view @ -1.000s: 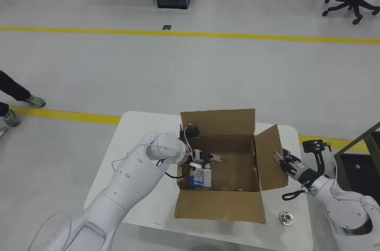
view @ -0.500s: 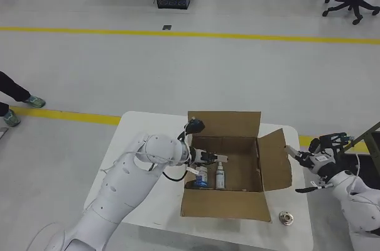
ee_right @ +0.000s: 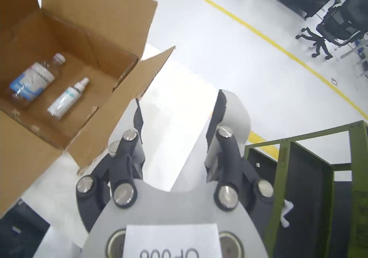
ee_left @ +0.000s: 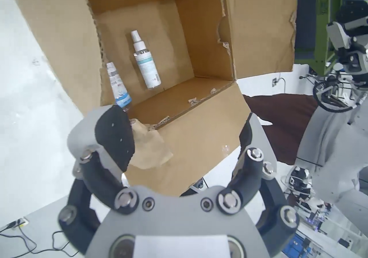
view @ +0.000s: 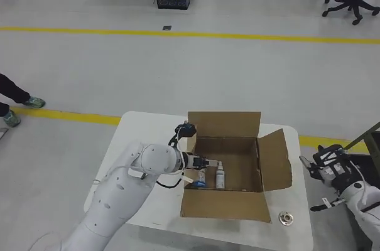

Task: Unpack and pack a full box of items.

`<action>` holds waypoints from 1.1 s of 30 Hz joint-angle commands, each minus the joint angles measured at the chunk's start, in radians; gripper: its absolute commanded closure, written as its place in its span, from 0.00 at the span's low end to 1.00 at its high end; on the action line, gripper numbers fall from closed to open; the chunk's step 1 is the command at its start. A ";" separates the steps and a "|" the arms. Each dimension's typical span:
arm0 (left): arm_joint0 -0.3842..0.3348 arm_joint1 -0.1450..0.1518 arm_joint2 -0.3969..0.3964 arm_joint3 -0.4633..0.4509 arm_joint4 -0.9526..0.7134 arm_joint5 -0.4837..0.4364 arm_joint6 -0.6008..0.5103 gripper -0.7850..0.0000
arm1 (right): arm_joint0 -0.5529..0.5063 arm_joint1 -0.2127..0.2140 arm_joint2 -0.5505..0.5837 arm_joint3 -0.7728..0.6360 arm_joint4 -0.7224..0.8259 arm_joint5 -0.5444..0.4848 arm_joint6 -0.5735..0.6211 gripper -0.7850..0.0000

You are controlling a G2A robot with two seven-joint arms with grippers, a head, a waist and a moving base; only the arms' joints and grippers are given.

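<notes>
Now you're likely unpacking: your left end effector [ee_left: 181, 124] sits wide and empty at the box [ee_left: 201, 40] rim; reach down ahead of it for the spray bottle [ee_left: 144, 61].

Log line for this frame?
box open | large bottle, spray bottle lying inside | left hand open at box rim | right hand open, clear of box

Box mouth: the box [view: 224, 204] is open on top, so you can come straight down.
Box floor: a bottle [view: 201, 177] and a spray bottle [view: 220, 175] lie along the left; there's room between the spray bottle and the right wall.
Right flap [view: 274, 160]: leans out between your right gripper [view: 314, 164] and the inside.
Back flap [view: 224, 123]: stands up behind the mouth.
Table, front right: a metal ring [view: 286, 218] lies near the box corner.
Right side: a green rack [ee_right: 313, 133] stands close by.
</notes>
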 commanded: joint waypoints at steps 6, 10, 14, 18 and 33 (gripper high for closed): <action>0.041 0.013 -0.049 -0.055 -0.010 0.007 0.015 0.00 | -0.040 0.002 0.016 -0.021 0.014 -0.031 0.095 1.00; 0.052 0.017 -0.053 -0.066 -0.005 0.017 0.015 0.00 | -0.040 0.002 0.016 -0.021 0.014 -0.031 0.095 1.00; 0.052 0.017 -0.052 -0.067 -0.008 0.017 0.015 0.00 | -0.040 0.002 0.016 -0.021 0.014 -0.031 0.095 1.00; 0.052 0.017 -0.052 -0.067 -0.008 0.017 0.015 0.00 | -0.043 0.004 0.004 -0.027 -0.003 -0.054 0.096 1.00; 0.052 0.017 -0.052 -0.067 -0.008 0.017 0.015 0.00 | 0.027 0.024 -0.188 0.032 -0.027 -0.151 0.636 1.00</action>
